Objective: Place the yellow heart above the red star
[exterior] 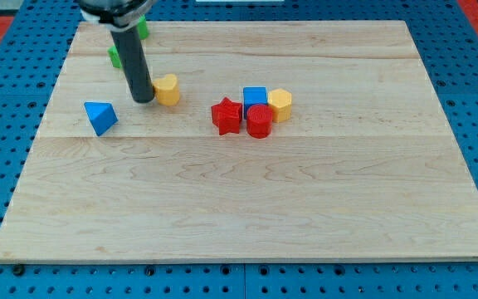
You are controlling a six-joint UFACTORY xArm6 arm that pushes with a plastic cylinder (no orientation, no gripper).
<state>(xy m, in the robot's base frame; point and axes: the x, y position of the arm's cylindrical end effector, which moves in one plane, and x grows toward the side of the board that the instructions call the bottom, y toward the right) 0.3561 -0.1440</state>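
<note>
The yellow heart (168,89) lies on the wooden board left of centre, near the view's top. My tip (143,99) touches the heart's left side. The red star (226,115) lies to the heart's right and a little lower, about a block's width away. The rod rises from the tip up to the view's top edge.
A red cylinder (259,121), a blue cube (255,98) and a yellow hexagon (280,105) cluster right of the red star. A blue triangle (99,117) lies left of my tip. Two green blocks (116,56) sit behind the rod, partly hidden. The board (239,208) rests on blue pegboard.
</note>
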